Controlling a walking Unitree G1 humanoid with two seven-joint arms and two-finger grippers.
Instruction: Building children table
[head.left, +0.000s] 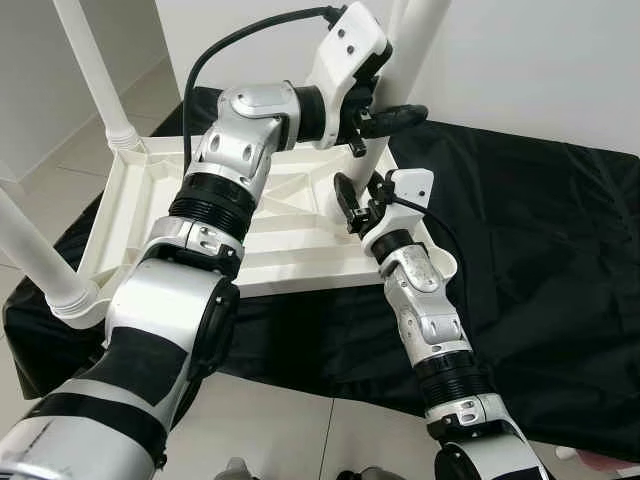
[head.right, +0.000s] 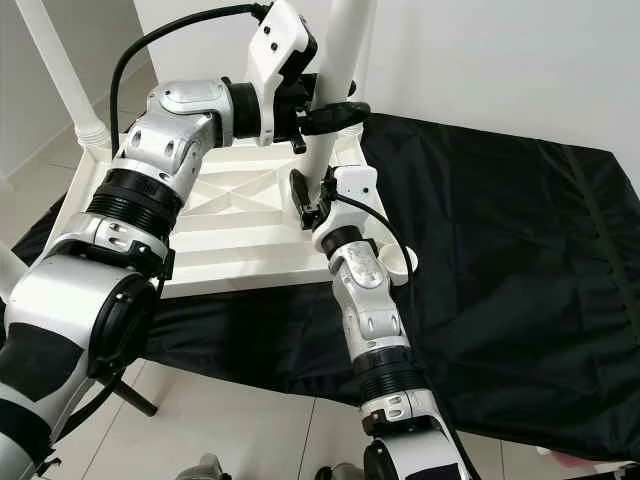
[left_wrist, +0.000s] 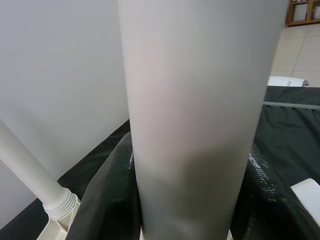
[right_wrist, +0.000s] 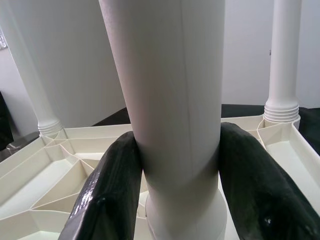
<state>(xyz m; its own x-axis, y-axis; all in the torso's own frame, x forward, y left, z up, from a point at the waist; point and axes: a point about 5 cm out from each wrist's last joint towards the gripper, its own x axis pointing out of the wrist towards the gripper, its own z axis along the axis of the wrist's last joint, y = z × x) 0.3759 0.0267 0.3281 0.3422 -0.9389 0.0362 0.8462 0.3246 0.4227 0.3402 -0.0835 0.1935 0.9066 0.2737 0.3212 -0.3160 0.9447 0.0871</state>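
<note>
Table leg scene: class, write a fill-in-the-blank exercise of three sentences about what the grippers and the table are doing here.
1. Both grippers are shut on the same white ____.
2. The left gripper grips it ____ than the right gripper.
3. The upturned tabletop lies on a ____ cloth.

Missing words: leg; higher; black

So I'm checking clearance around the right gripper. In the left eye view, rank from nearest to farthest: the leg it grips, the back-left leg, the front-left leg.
From the right gripper:
1. Gripped leg, between its fingers, right corner.
2. Front-left leg, near corner.
3. Back-left leg, across the tabletop, farthest.
</note>
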